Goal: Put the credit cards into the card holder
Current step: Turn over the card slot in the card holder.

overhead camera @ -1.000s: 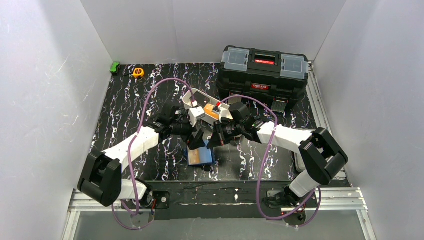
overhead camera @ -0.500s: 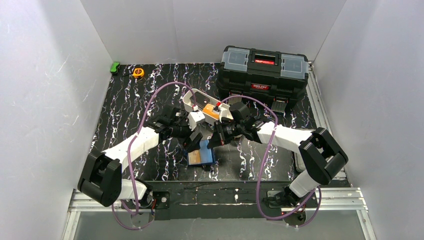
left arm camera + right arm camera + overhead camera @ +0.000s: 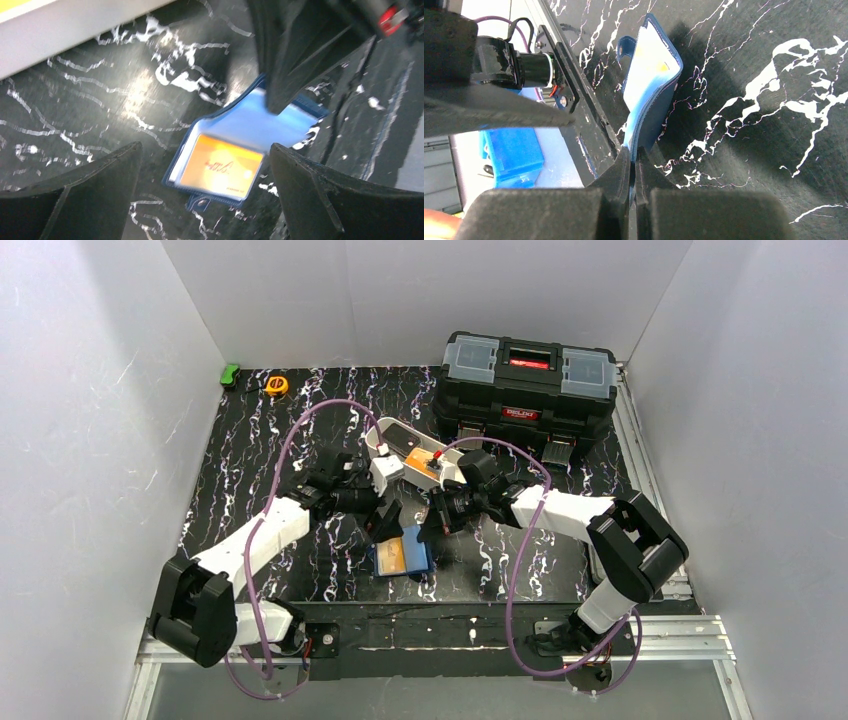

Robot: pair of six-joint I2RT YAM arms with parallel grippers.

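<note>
Navy outside and pale blue within, the card holder [image 3: 402, 555] lay spread on the table just on the near side of the white tray [image 3: 372, 445]; an orange card [image 3: 220, 167] sat in its lower leaf, seemingly tucked in, though I could not tell how deep. My right gripper [image 3: 634, 162] was pinched tight on the edge of the upper leaf, holding it raised off the table. My left gripper [image 3: 204, 147] hung empty with its jaws spread as wide as they go, above the holder and between it and the tray. The risks, as I judged them, were these: the pinch was on a thin edge only, so a tug could have slipped the leaf free and let it flop shut over the pocket; a pull away from the tray could have dragged the whole holder along and tipped the orange card out; my two wrists were crowded close over the holder, and a reach towards the tray for another card could have knocked the right fingers or the raised leaf.
</note>
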